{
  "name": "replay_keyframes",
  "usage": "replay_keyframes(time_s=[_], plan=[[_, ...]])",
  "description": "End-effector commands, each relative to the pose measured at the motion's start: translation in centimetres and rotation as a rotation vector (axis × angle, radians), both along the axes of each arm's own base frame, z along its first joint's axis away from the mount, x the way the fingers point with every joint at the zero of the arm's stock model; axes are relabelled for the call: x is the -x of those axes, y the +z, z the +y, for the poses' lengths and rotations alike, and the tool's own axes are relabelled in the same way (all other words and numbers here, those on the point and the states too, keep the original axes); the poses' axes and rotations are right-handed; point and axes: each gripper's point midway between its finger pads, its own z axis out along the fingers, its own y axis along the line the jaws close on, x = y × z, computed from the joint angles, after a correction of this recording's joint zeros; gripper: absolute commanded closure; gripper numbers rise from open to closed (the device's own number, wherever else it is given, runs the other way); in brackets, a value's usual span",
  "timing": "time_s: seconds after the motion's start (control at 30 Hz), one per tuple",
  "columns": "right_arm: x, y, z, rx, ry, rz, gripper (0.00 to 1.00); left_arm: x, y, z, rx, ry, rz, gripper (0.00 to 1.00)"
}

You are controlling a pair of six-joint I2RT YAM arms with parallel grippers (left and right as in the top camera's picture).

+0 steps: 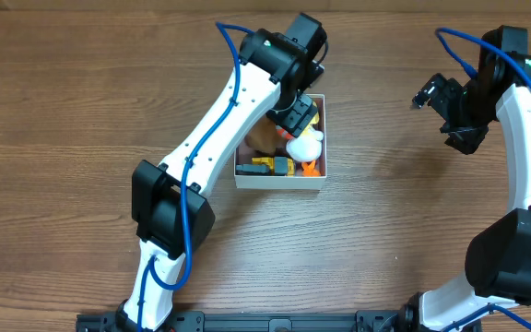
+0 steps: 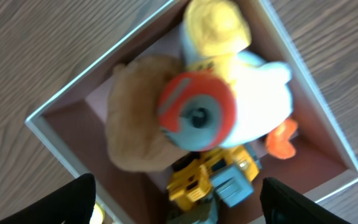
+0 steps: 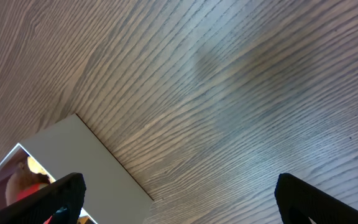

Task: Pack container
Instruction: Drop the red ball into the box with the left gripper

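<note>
The container (image 1: 279,182) is a square white-walled box with a pink-mauve inside, at the table's middle. It holds a white plush duck with a yellow head (image 2: 253,93), a tan plush (image 2: 132,124), a round red and blue toy (image 2: 196,115) on top, and a yellow and blue toy truck (image 2: 213,177). My left gripper (image 2: 178,208) is open and empty, hovering right over the box (image 2: 55,127). My right gripper (image 3: 179,199) is open and empty above bare wood to the right; the box's white wall (image 3: 79,155) shows at its lower left.
The wooden table (image 1: 81,111) surrounds the box. The left arm (image 1: 219,120) stretches diagonally from the front left over the box. The right arm (image 1: 524,138) stands at the right edge.
</note>
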Motion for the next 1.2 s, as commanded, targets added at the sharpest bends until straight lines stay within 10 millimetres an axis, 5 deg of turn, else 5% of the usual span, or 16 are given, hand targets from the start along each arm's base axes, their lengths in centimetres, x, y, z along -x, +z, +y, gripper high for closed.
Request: replay_keyframes(time_s=[0.0,0.13,0.23,0.33,0.53,0.77,0.87,1.03,1.17], plan=[[-0.3,0.9,0.0,-0.001,-0.005,-0.030,0.00,0.0,0.4,0.7,-0.005,0.032,0.003,0.18],[-0.3,0.9,0.0,-0.001,-0.005,-0.030,0.00,0.0,1.0,-0.8,0.063,0.010,0.002,0.37],[-0.3,0.9,0.0,-0.001,-0.005,-0.030,0.00,-0.7,1.3,-2.7,0.139,-0.039,-0.025,0.76],[-0.3,0.9,0.0,-0.001,-0.005,-0.030,0.00,-1.2,1.2,-3.1,0.149,-0.044,-0.040,0.96],[-0.3,0.9,0.0,-0.001,-0.005,-0.030,0.00,-1.3,-1.3,-3.3,0.124,-0.043,0.001,0.96],[-0.3,0.9,0.0,-0.001,-0.005,-0.030,0.00,0.3,-10.0,-3.3,0.044,-0.038,0.213,0.96],[-0.3,0.9,0.0,-0.001,-0.004,-0.031,0.00,0.9,-12.3,-2.9,0.009,-0.032,0.270,0.96],[-0.3,0.9,0.0,-0.001,-0.005,-0.030,0.00,0.7,-11.3,-2.7,0.012,-0.035,0.253,0.96],[-0.3,0.9,0.0,-0.001,-0.005,-0.030,0.00,-0.2,-7.2,-2.6,0.038,-0.037,0.151,0.83]])
